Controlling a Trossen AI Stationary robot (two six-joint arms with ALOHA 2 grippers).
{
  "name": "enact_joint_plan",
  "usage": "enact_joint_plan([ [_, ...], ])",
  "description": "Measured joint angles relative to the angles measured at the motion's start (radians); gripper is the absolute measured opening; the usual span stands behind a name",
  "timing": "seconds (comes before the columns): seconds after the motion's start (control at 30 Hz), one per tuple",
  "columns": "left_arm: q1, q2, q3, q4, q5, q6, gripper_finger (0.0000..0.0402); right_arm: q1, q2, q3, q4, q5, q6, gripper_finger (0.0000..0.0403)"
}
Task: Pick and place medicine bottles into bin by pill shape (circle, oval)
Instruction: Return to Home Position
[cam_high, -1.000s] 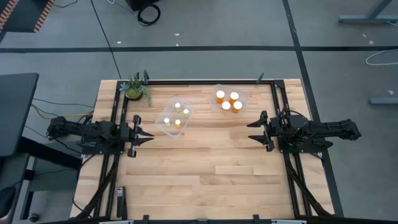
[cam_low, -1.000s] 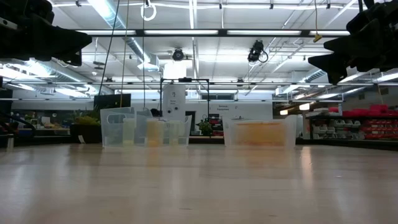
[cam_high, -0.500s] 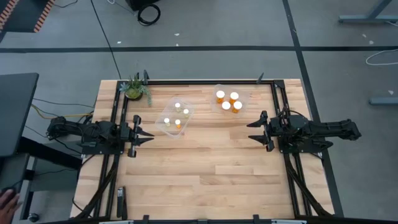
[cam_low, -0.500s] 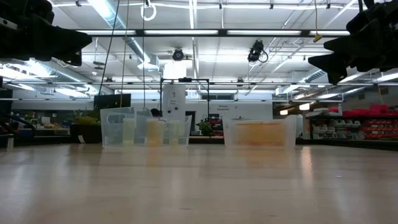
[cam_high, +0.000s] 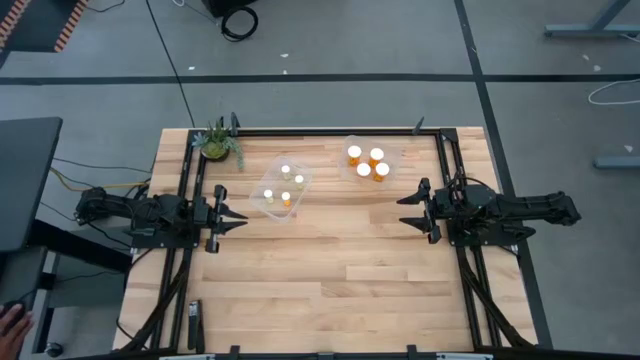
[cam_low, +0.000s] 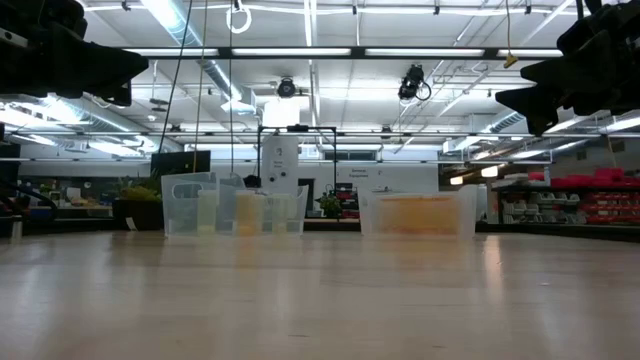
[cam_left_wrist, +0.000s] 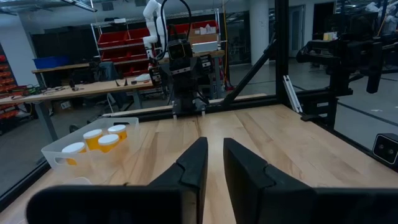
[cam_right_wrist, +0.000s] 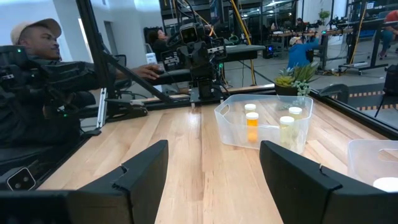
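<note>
Two clear bins stand on the wooden table's far half. The left bin holds several narrow medicine bottles, pale and orange, upright on its floor. The right bin holds several orange, white-capped bottles. My left gripper hovers level at the table's left side, its fingers almost together with nothing between them. My right gripper hovers level at the right side, open and empty. Both point toward the table's middle.
A small green potted plant sits at the far left corner, beside the left bin. Black frame rails run along the table's sides. Bare wood fills the middle and near half. A person sits beyond the left arm.
Both arms have kept still and the bottles have stayed in their bins. A person's hand has come into view on the floor side, off the table's near left corner.
</note>
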Motion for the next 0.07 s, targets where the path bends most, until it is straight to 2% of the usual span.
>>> enact_joint_plan([
  [0.07,0.000,0.000,0.000,0.000,0.000,0.000,0.0059,0.000,0.000,0.000,0.000,0.000,0.000,0.0261],
])
